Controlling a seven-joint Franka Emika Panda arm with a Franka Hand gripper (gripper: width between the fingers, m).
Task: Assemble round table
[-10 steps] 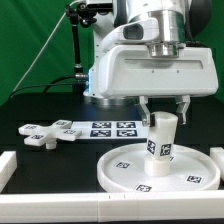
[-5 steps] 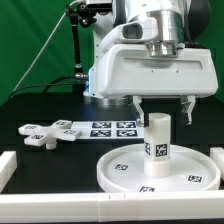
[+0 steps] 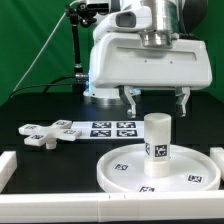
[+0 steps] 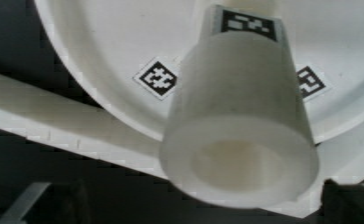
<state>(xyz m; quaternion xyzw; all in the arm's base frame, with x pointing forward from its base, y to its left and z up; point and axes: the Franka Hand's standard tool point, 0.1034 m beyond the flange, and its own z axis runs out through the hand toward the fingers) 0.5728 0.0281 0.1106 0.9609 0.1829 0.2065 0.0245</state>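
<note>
The large rimmed round disc [image 3: 158, 169] lies on the black table at the front. The short thick cylinder [image 3: 158, 138] stands upright on its central hub, tags facing the camera. My gripper [image 3: 155, 102] hangs open just above the cylinder, fingers spread to either side and touching nothing. In the wrist view the cylinder [image 4: 241, 120] fills the middle, seen from its top end, with the disc [image 4: 108, 40] behind it. The four-lobed cross piece [image 3: 40, 133] lies flat at the exterior view's left.
The marker board [image 3: 105, 128] lies behind the disc. A white rail [image 3: 60, 210] runs along the front edge, with another rail end [image 3: 7, 165] at the left. The robot base [image 3: 100, 90] stands behind, with a dark stand [image 3: 78, 50].
My gripper let go of the cylinder and rose up and to the left. The cylinder, tilted a second ago, now stands upright on the disc's hub.
</note>
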